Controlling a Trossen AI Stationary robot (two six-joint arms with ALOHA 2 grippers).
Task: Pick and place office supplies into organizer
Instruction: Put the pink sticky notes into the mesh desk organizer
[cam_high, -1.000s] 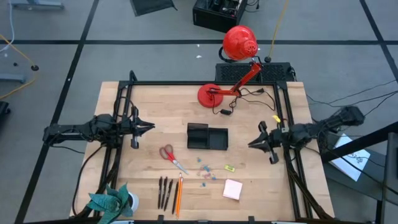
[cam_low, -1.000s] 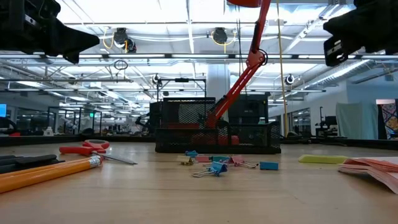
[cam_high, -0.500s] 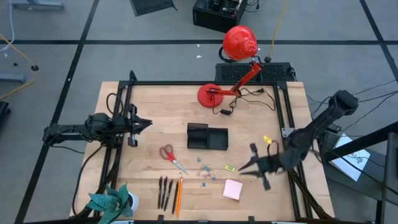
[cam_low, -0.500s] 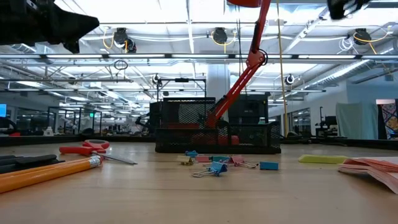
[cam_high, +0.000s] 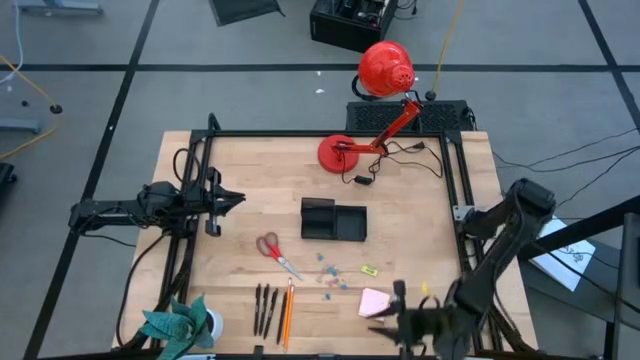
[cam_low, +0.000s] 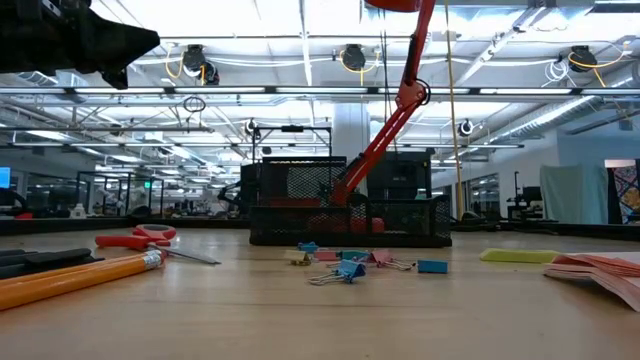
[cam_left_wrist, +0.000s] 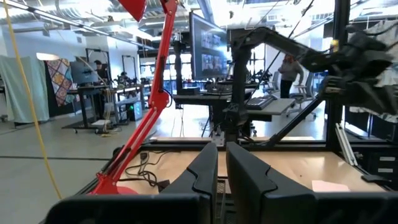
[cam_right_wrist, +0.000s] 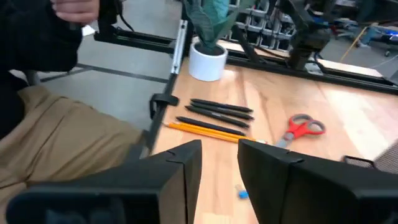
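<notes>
**Right pincer being held released by the notepad at the near edge**

At the near edge of the tabletop (cam_high: 420, 200), toward the right arm's corner, the right pincer (cam_high: 380, 318) is being held with its fingers (cam_right_wrist: 180, 171) parted and nothing being gripped between them. It is being carried just beside the pale pink notepad (cam_high: 374, 299); whether it is being touched cannot be told.

Along the same near edge, closer to the middle, four dark pens (cam_high: 264, 308) are being shown lying side by side. Two orange pencils are lying just beside them, on the notepad's side. The near corner on the left arm's side is being occupied by a teal plant (cam_high: 180, 325) in a white pot.

Farther in, the red-handled scissors (cam_high: 272, 248) are being seen lying flat. Small blue clips (cam_high: 330, 272) and a yellow bit (cam_high: 369, 270) are scattered between the scissors and the notepad.

At the middle of the tabletop the black organizer (cam_high: 334, 220) is being seen, apart from every supply.

At the left edge, level with the organizer, the left pincer (cam_high: 238, 200) is being held above the tabletop. Its fingers (cam_left_wrist: 202, 177) are drawn almost together, clenched on nothing.

By the far edge, the red lamp (cam_high: 338, 153) is being seen on its round base.
</notes>
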